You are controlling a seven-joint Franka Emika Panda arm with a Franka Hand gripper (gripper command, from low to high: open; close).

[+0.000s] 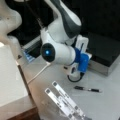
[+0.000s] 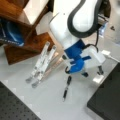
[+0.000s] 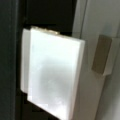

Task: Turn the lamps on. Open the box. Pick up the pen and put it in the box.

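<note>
We're low over the table, with the gripper point(image 2: 100, 71) at the front edge of the box point(image 2: 107, 100), right where the small whitish latch point(image 3: 53, 75) fills the wrist view. The lid looks shut in both front views, so the box isn't open. The pen point(image 1: 87, 89) lies untouched on the grey table point(image 1: 105, 105), well apart from the gripper, just right of the long white strips point(image 1: 65, 100). We see no lamps, so we can't judge that step. The jaws: they're wide apart. For room, the box edge sits tight against the gripper, the strips and wooden shelf point(image 2: 22, 47) crowd the left, and bare table surrounds the pen.
</note>
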